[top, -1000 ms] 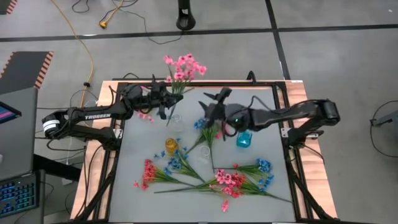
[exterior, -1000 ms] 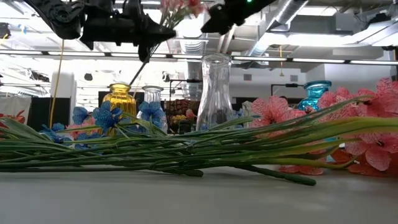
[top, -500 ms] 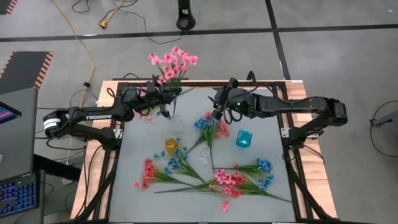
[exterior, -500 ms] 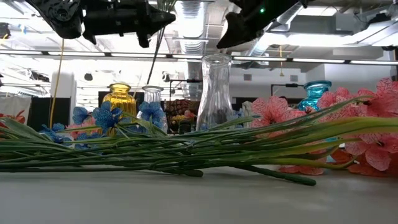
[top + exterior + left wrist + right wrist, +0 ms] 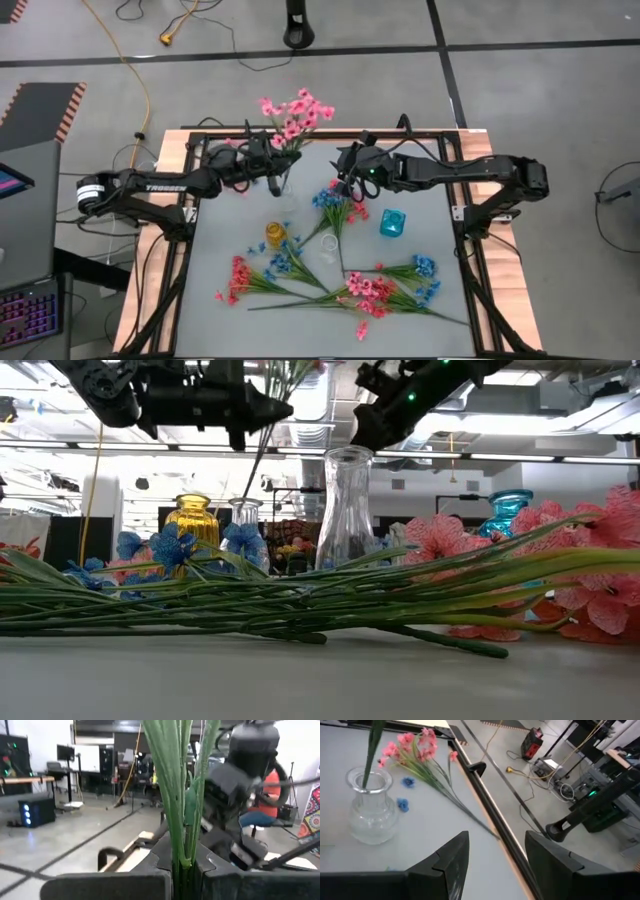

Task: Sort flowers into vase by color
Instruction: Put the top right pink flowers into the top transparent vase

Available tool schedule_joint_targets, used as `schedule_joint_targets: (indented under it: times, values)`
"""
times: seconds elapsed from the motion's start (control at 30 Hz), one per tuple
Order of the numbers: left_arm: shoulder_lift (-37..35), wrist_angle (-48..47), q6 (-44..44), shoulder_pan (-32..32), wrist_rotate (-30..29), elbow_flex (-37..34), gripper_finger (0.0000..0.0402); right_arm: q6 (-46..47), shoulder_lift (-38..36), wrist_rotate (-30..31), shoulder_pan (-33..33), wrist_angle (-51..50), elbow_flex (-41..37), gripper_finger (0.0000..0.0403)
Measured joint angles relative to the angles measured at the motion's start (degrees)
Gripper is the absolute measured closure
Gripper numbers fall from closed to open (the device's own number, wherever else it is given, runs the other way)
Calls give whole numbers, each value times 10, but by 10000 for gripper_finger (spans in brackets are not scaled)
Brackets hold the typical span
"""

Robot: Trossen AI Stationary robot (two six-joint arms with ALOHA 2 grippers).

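Note:
My left gripper (image 5: 268, 168) is shut on a pink flower spray (image 5: 295, 115) over the table's far part. The spray's blossoms stand above the far edge. Its stem (image 5: 371, 750) runs down into the mouth of a small clear vase (image 5: 367, 810), also the small clear vase (image 5: 283, 188). My right gripper (image 5: 348, 170) is open and holds nothing; it hovers right of that vase, above a blue spray (image 5: 335, 205). Another pink spray (image 5: 415, 750) lies flat on the table beyond the vase. My left gripper pinches the pink spray's bundle of green stems (image 5: 180, 862) between its two fingers, below the blossoms. The fingers come level from the table's left and lie across the stems. The spray stands nearly upright, blossoms up, its lower end (image 5: 250, 495) at the small clear vase's mouth.
A yellow vase (image 5: 276, 234), a teal vase (image 5: 392, 222) and a tall clear vase (image 5: 347, 500) stand mid-table. Coral-red (image 5: 238, 278), pink (image 5: 368, 292) and blue (image 5: 425, 268) sprays lie in a heap near the near edge. A black rail (image 5: 485, 795) borders the table.
My left gripper kept hold of the pink spray, swung its blossoms toward the left and back, and shifted slightly right; the stem's lower end came over the small clear vase's mouth. My right arm moved down and a little right, staying open.

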Motion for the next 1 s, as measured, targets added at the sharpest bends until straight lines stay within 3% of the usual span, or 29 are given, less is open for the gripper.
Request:
schedule_joint_targets:
  times: [0.37, 0.73, 1.0]
  values:
    - [43, -37, -10, -2, 5, 0, 383, 0, -2, 0, 3, -1, 0, 184]
    - [35, -88, -4, -2, 30, 0, 282, 0, -2, 1, 3, -1, 0, 184]
    - [-34, -230, 25, 1, 30, 0, 222, -29, -2, 1, 3, -2, 0, 184]
